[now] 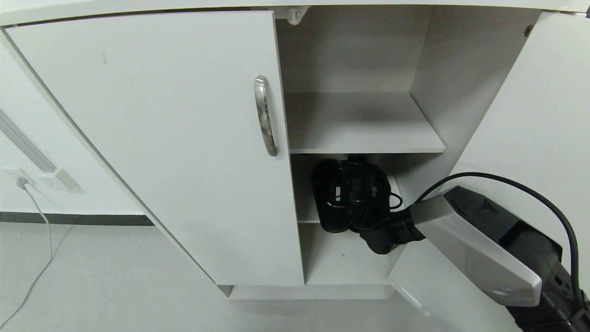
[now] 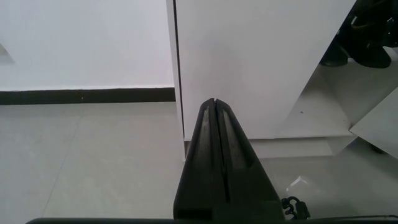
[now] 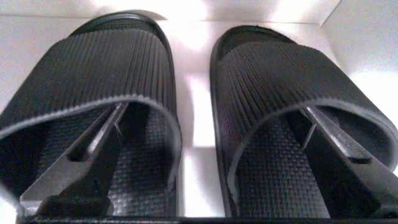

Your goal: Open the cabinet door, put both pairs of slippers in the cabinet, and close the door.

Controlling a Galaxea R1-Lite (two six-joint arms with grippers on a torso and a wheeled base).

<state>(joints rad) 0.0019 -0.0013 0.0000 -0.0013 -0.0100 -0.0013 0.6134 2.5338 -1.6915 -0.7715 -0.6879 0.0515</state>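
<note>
A pair of black slippers (image 1: 343, 198) lies side by side on the lower shelf (image 1: 308, 216) of the white cabinet, toes toward the back. My right gripper (image 3: 212, 109) is open inside the cabinet. One finger (image 3: 81, 162) sits under the left slipper's ribbed strap (image 3: 106, 74), the other finger (image 3: 339, 149) under the right slipper's strap (image 3: 292, 81). The right cabinet door (image 1: 530, 129) stands swung open, while the left door (image 1: 161, 138) with its metal handle (image 1: 265, 115) is closed. My left gripper (image 2: 214, 102) is shut on nothing, low over the floor in front of the left door.
An upper shelf (image 1: 359, 124) spans the cabinet above the slippers, and the cabinet floor (image 1: 341, 263) lies below them. A wall socket (image 1: 20, 182) with a grey cable hangs at the far left. Grey floor tiles (image 1: 115, 286) stretch out before the cabinet.
</note>
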